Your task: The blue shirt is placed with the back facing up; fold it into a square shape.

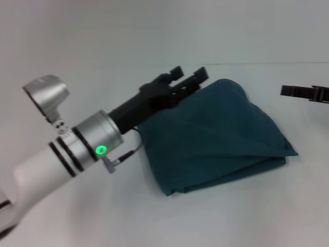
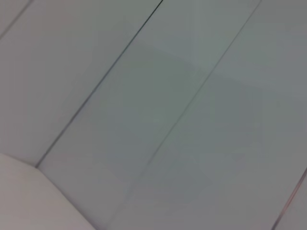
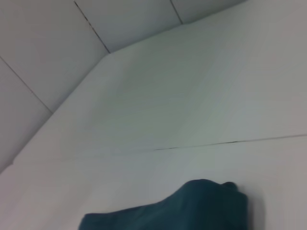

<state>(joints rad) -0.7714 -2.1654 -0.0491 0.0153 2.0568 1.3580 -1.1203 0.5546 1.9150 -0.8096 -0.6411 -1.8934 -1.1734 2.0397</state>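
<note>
A plain white table (image 1: 221, 216) fills the scene under soft, even light. Behind it stands a pale panelled wall (image 2: 182, 96) crossed by thin dark seams.

Even, bright, diffuse light over the white worktop (image 1: 231, 216), soft faint shadow under the blue shirt (image 1: 216, 139), green lamp glowing on the left arm (image 1: 77, 144), head view slightly hazy, both wrist views soft, washed-out, greyish
</note>
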